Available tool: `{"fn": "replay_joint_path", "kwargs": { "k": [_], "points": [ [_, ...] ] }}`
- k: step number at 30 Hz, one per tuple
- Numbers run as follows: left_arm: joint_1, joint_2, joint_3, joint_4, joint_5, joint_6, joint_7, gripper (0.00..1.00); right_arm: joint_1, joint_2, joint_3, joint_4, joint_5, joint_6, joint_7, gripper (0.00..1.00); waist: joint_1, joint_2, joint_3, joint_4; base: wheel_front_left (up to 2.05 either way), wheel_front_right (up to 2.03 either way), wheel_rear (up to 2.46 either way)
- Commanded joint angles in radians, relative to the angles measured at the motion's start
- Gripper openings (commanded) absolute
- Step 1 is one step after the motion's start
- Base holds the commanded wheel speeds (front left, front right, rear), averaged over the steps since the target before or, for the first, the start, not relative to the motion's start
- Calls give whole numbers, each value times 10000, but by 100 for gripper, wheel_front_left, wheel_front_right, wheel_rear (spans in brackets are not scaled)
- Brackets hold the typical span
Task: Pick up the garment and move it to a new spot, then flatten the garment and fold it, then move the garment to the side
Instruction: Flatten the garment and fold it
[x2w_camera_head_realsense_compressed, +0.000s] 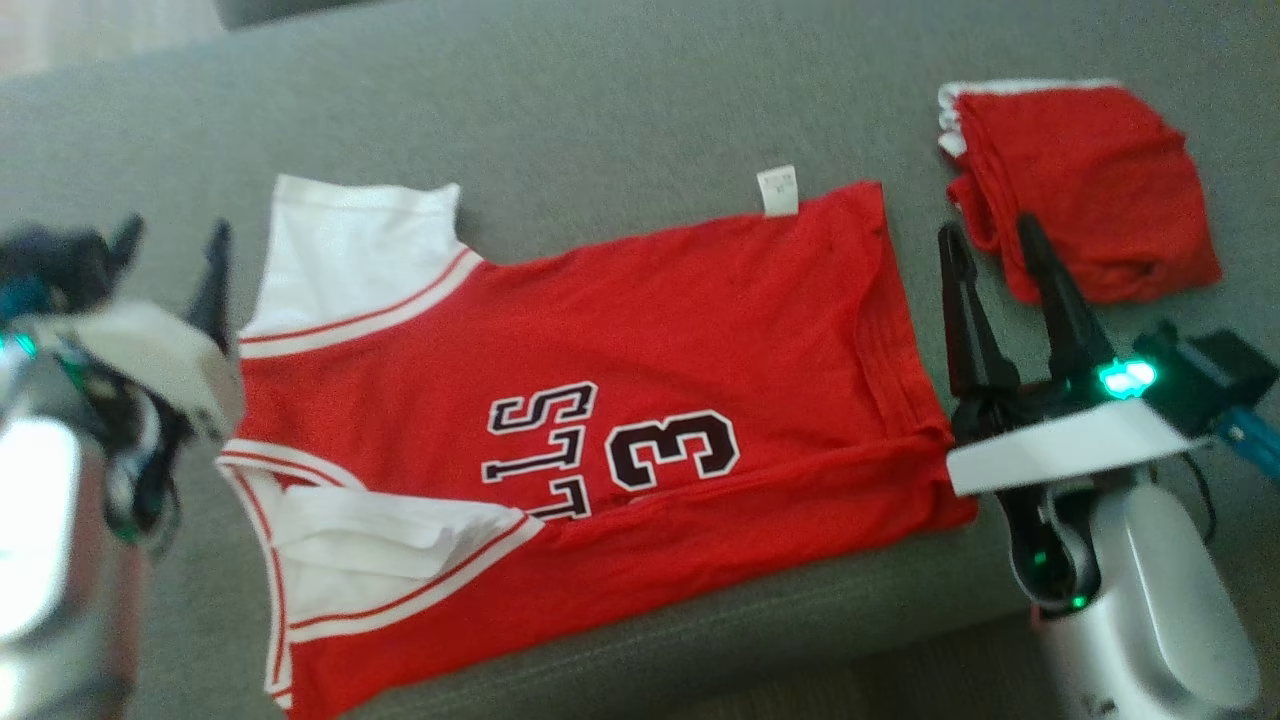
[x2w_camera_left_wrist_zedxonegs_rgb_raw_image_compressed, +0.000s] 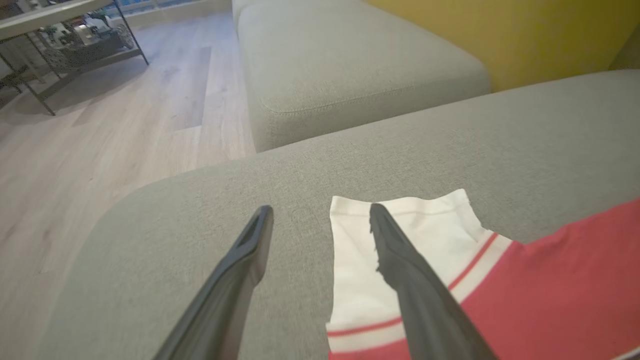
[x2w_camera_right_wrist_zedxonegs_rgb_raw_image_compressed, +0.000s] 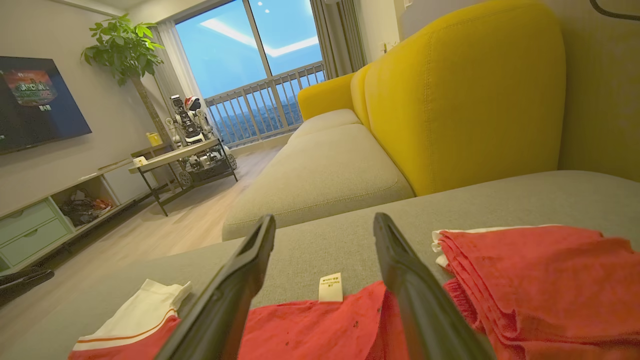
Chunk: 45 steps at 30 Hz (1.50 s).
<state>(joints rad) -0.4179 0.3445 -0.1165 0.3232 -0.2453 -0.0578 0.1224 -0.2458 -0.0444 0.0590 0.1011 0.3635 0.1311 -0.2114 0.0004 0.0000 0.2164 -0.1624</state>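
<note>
Jersey (x2w_camera_head_realsense_compressed: 620, 400) flat mid sofa cushion (x2w_camera_head_realsense_compressed: 600, 100), light limp knit, will sag; left gripper (x2w_camera_head_realsense_compressed: 175, 230) at its 9 o'clock, right gripper (x2w_camera_head_realsense_compressed: 990, 235) at 3, both wide open, empty; I'd pinch white sleeve (x2w_camera_head_realsense_compressed: 350, 250) and hem (x2w_camera_head_realsense_compressed: 905, 340).

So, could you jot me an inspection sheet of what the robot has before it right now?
Surface: grey sofa seat, bare around the clothes.
Job's things: red jersey with white sleeves, spread out, near edge folded over its lettering.
Clutter: folded red garment lying apart, past the hem end.
Grippers: left fingers open at the sleeve end, right fingers open at the hem end; both hold nothing.
Cables: thin dark cable at the top corner of the right wrist view.
Surroundings: yellow backrest, wooden floor, table, TV, plant.
</note>
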Motion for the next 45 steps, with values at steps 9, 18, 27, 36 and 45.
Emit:
{"fn": "replay_joint_path", "kwargs": {
  "k": [9,18,27,36,45],
  "points": [
    [-2573,1413,-130,1567,-95,-563,1381,100,-1024,-59,757,-573,358,-4,-268,100,-4,0,1401,-925,0,0,0],
    [-3754,1872,-519,3084,-307,-687,1439,100,-1116,-59,943,-594,575,-4,-423,100,-4,0,1835,-1270,0,0,0],
    [-4444,1918,-1043,4265,-691,-721,1797,100,-1255,-59,968,-538,806,-4,-492,100,-4,0,2008,-1528,0,0,0],
    [-4522,1755,-1587,4514,-1215,-726,1743,0,-1234,-58,761,-476,777,-4,-501,100,-4,0,1931,-1442,0,0,0],
    [-3961,1066,-1513,3725,-1484,-429,-331,0,-1584,-58,374,401,-173,-4,31,100,-4,0,1232,-410,0,0,0]
  ]
}}
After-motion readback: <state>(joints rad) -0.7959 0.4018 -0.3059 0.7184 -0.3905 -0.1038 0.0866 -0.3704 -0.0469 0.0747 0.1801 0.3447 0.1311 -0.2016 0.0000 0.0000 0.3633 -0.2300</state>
